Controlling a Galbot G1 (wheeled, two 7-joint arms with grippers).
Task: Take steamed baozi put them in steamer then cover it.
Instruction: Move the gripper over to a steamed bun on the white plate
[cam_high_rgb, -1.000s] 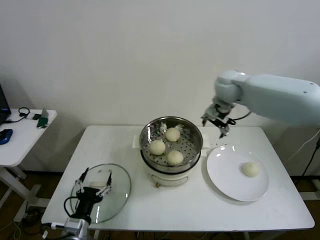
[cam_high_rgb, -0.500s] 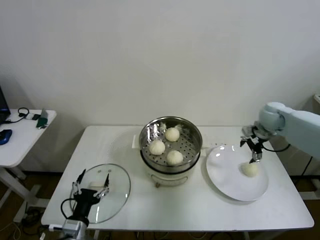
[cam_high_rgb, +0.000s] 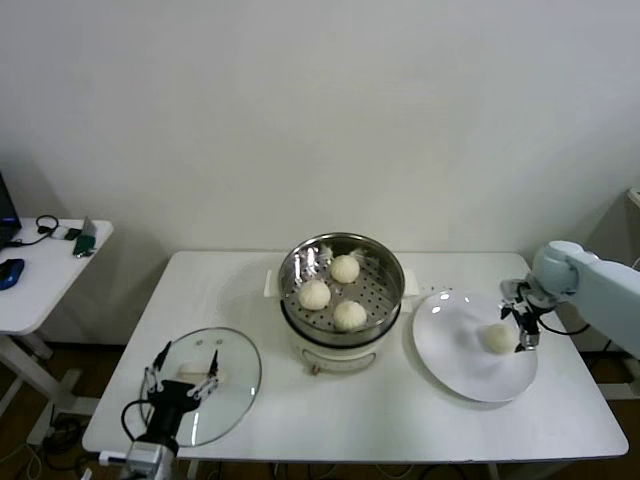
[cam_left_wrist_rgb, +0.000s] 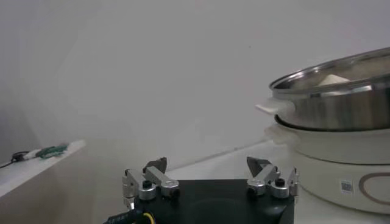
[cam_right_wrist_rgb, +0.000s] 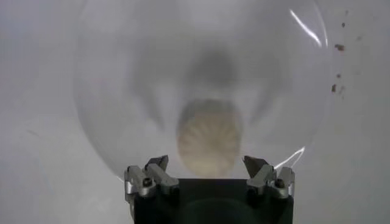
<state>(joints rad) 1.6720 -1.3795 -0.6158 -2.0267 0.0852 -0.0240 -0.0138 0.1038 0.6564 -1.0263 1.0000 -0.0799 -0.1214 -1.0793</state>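
Three steamed baozi (cam_high_rgb: 345, 268) lie in the shiny steamer (cam_high_rgb: 385, 290) on its white cooker base (cam_high_rgb: 335, 358). A fourth baozi (cam_high_rgb: 499, 338) rests on the white plate (cam_high_rgb: 455, 362). My right gripper (cam_high_rgb: 521, 322) hovers low at that bun's right side, open; in the right wrist view the baozi (cam_right_wrist_rgb: 209, 137) sits just ahead of the gripper (cam_right_wrist_rgb: 207, 162), not between its fingers. The cover (cam_high_rgb: 235, 385), a glass lid with a white handle (cam_high_rgb: 197, 373), lies on the table's front left. My left gripper (cam_high_rgb: 183, 372) stands open above it, empty (cam_left_wrist_rgb: 207, 164).
A side table (cam_high_rgb: 40, 270) with cables and a mouse stands far left. In the left wrist view the steamer (cam_left_wrist_rgb: 332, 103) and cooker base (cam_left_wrist_rgb: 341, 158) rise nearby. The table's right edge (cam_high_rgb: 575, 360) runs close to my right arm.
My right arm swung from beside the steamer out to the right and came down low next to the baozi on the plate. The left gripper barely shifted over the lid.
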